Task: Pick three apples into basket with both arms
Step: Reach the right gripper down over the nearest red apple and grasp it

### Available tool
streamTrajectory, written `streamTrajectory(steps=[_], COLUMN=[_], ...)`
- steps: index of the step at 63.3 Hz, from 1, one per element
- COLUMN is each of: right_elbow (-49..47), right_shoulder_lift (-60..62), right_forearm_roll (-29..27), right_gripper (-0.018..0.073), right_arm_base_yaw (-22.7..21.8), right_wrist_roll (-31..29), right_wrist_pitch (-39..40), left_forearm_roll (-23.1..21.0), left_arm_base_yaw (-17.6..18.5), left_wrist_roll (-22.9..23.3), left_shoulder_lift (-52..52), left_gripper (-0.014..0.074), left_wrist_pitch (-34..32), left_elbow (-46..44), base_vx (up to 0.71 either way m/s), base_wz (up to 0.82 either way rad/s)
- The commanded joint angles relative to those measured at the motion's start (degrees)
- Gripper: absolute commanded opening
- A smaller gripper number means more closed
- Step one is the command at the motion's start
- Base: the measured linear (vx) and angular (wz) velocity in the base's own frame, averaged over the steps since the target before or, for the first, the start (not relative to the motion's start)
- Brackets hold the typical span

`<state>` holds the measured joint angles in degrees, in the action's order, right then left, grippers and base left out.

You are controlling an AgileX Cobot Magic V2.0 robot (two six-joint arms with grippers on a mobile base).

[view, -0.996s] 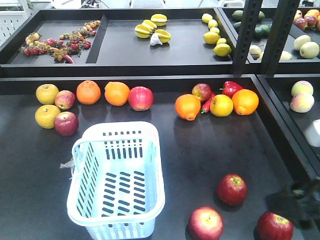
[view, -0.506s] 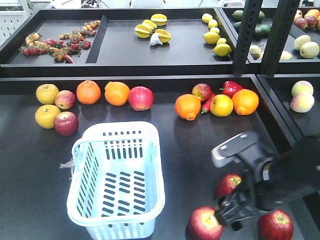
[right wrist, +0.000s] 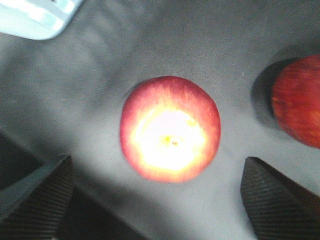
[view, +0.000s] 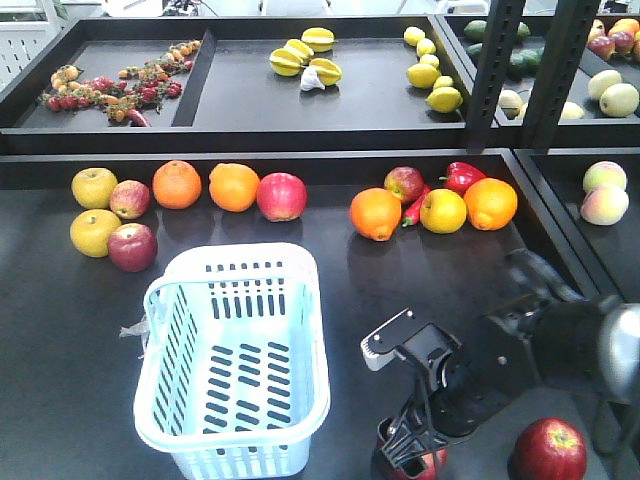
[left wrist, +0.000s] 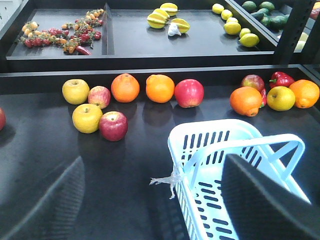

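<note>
Found apple (right wrist: 170,127) directly beneath right gripper (right wrist: 157,160), centred between the fingers and resting just right of the empty basket (view: 235,262); round, so no axis to align. Recorded jaws spread wider than the fruit, touching and holding nothing. Judged a straight descent enough. Noted left gripper (left wrist: 155,165) open and empty by basket's left side, farther off.
</note>
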<state>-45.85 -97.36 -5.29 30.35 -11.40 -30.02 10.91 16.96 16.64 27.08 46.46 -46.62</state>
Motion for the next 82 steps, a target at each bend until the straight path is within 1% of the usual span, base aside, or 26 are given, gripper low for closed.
streamTrajectory(steps=[1,11,24,31,40,43,48,58,64,77,82], right_elbow=[-1.56,-1.56,-1.56,-1.56,-1.56,-1.62,-1.89,-1.89,-1.89,-1.89,-1.89], right_shoulder_lift=[-0.65,-5.29,-9.88,-10.62,-10.47,-10.36,-10.11,-6.37,-2.58,9.46,14.86], right_forearm_roll=[0.59,0.59,0.59,0.59,0.59,0.59,0.59,0.59,0.79,0.50,-0.83], right_gripper=[0.0634,0.0627,0.0595,0.0530,0.0395,0.0345,0.0305,0.0295,0.0295,0.0295,0.0295], right_arm_base_yaw=[-0.04,-0.04,-0.04,-0.04,-0.04,-0.10,-0.10,-0.10,-0.10,-0.10,-0.10], right_wrist_roll=[-0.07,-0.07,-0.07,-0.07,-0.07,-0.01,-0.01,-0.01,-0.01,0.42,0.42], right_wrist_pitch=[4.28,7.98,9.37,9.42,9.27,8.62,6.31,0.72,-1.31,-4.42,-5.24], left_forearm_roll=[0.53,0.53,0.53,0.53,0.53,0.53,0.53,0.53,0.53,0.53,0.53], left_arm_base_yaw=[0.01,0.01,0.01,0.01,0.01,0.01,0.01,0.01,0.01,0.01,0.01], left_wrist_roll=[0.54,0.54,0.54,0.54,0.54,0.54,0.54,0.54,0.54,0.54,0.54], left_shoulder_lift=[0.46,0.46,0.46,0.46,0.46,0.46,0.46,0.46,0.46,0.46,0.46], left_gripper=[0.0533,0.0533,0.0533,0.0533,0.0533,0.0533,0.0533,0.0533,0.0533,0.0533,0.0533], left_wrist_pitch=[-3.66,-3.66,-3.66,-3.66,-3.66,-3.66,-3.66,-3.66,-3.66,-3.66,-3.66], left_elbow=[-1.61,-1.61,-1.61,-1.61,-1.61,-1.61,-1.61,-1.61,-1.61,-1.61,-1.61], base_vx=[0.00,0.00,0.00,0.00,0.00,0.00,0.00,0.00,0.00,0.00,0.00], base_wz=[0.00,0.00,0.00,0.00,0.00,0.00,0.00,0.00,0.00,0.00,0.00])
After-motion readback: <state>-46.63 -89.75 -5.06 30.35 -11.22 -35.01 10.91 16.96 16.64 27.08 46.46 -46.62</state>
